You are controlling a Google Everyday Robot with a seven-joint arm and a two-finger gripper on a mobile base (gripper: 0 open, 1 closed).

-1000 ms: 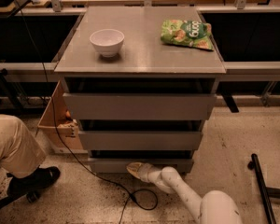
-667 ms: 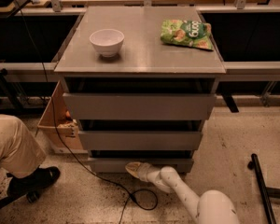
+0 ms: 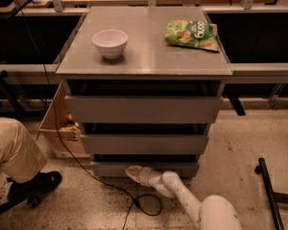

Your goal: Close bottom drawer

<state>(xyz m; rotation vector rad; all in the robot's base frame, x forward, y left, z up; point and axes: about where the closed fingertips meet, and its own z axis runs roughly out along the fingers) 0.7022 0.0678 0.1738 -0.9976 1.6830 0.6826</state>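
Low by the floor, the pincer (image 3: pixel 134 172) rests with its tan tip against the front of the bottom drawer (image 3: pixel 173 169), left of that front's middle. It is shut. The white arm (image 3: pixel 182 198) reaches it from the near right corner. Compared with a second ago, the tip has crept a little to the left and in toward the cabinet, while the arm has hardly altered its pose. The drawer front itself shows almost no shift between the pictures.

A black cable (image 3: pixel 149 207) loops on the floor just beside the arm. On the left a person's leg (image 3: pixel 12 150) and a cardboard box (image 3: pixel 57 133) stand near the cabinet, both apart from the drawer.

The bottom drawer is the lowest of the three, under the middle drawer (image 3: pixel 144 144) and the top drawer (image 3: pixel 144 109), with a dark gap showing above it. Judging by that gap, the push is probably only starting and the drawer still stands open. The small creep suggests the start of a slow press.

Farther back, the counter (image 3: pixel 149 56) carries a white bowl (image 3: pixel 110 42) on the left and a green chip bag (image 3: pixel 192 34) on the right, well apart.
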